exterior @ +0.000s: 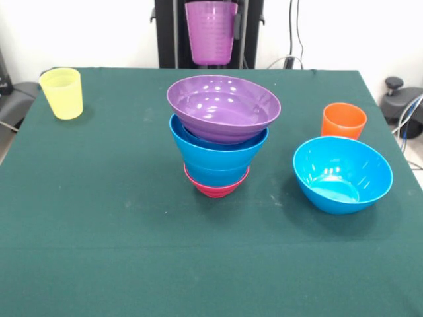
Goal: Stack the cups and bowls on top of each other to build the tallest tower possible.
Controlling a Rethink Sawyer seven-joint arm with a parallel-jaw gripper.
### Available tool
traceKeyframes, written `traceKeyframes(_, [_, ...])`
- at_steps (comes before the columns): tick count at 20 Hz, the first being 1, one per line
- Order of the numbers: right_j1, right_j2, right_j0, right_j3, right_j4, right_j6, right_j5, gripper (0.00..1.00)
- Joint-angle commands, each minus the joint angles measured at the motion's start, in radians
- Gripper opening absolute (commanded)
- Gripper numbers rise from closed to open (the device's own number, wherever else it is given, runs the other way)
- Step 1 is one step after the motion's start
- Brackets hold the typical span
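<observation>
The tower stands mid-table: a small magenta bowl [217, 187] at the base, blue bowls [218, 156] nested above it, and a wide purple bowl [223, 107] tilted on top. A translucent purple cup [211, 32] hangs in the air behind and above the tower, at the picture's top. My gripper [213, 25] is shut on it, and one dark finger [236, 26] shows against its right side. A yellow cup [63, 92] stands far left. An orange cup [344, 120] stands right, with a separate blue bowl [342, 174] in front of it.
The table is covered in a dark green cloth [99, 218]. Cables and a black object [398, 99] lie off the table's right side. Another dark object [14, 99] sits off the left edge.
</observation>
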Motion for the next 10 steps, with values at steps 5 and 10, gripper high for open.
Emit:
traceKeyframes(5, [0.191,0.002,-0.016,-0.084,-0.133,0.010,-0.124,0.00])
traceKeyframes(10, [0.234,-0.005,-0.015,-0.114,-0.153,0.016,-0.151,0.00])
